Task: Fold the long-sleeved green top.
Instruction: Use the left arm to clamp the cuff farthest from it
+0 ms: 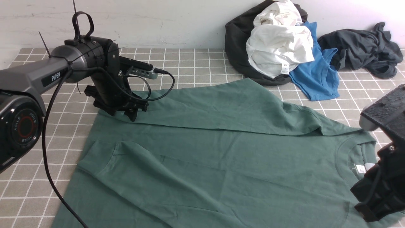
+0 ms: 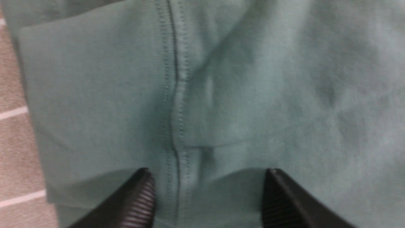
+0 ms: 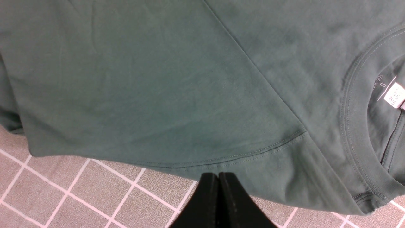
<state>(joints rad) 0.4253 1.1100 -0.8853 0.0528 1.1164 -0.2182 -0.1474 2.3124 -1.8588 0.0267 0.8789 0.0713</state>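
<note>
Front view: you have the green top [image 1: 221, 158] spread flat mid-table [image 1: 196, 63], collar toward 3 o'clock, far sleeve laid along the body. The left hand [image 1: 126, 112] is at its 10 o'clock corner, the right hand [image 1: 376, 202] at 4 o'clock.
Left wrist view: left hand [image 2: 207, 173] open, fingers apart over a stitched cuff seam, gripping nothing.
Right wrist view: right hand [image 3: 218, 186] closed and empty, over bare table just beside the top's shoulder edge.
</note>
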